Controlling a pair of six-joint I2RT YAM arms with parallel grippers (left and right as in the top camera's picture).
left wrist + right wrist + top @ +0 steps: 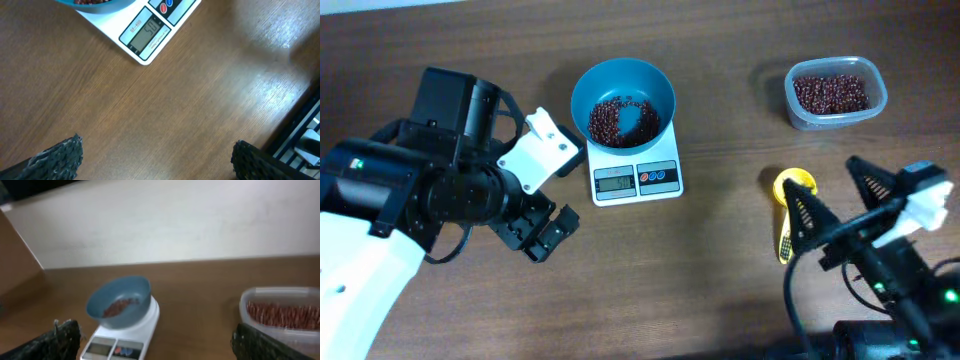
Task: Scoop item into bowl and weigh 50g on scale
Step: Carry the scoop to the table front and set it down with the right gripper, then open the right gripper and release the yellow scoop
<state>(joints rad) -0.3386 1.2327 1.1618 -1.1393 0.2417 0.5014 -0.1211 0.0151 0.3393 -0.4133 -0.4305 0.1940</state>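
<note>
The beans (pixel 617 121) lie in the blue bowl (pixel 661 93) on the scale (pixel 636 181). Left gripper (pixel 542 232) and right gripper (pixel 822 178) hover, jaws wide, empty. We should keep off the scale, read it, then add sparingly with the yellow scoop (pixel 789 203).

Desk (pixel 720 260): brown wood-grain top, light glare patches in the left wrist view. Three items rest directly on it.
1. Scale (pixel 637 180), white, left of centre toward the far side, display and buttons facing the near edge.
2. Clear tub (pixel 877 100), far right, well apart from the scale.
3. Yellow scoop (pixel 790 184), nearer than the tub, lying flat, handle pointing to the near edge. It touches neither of the others.
</note>
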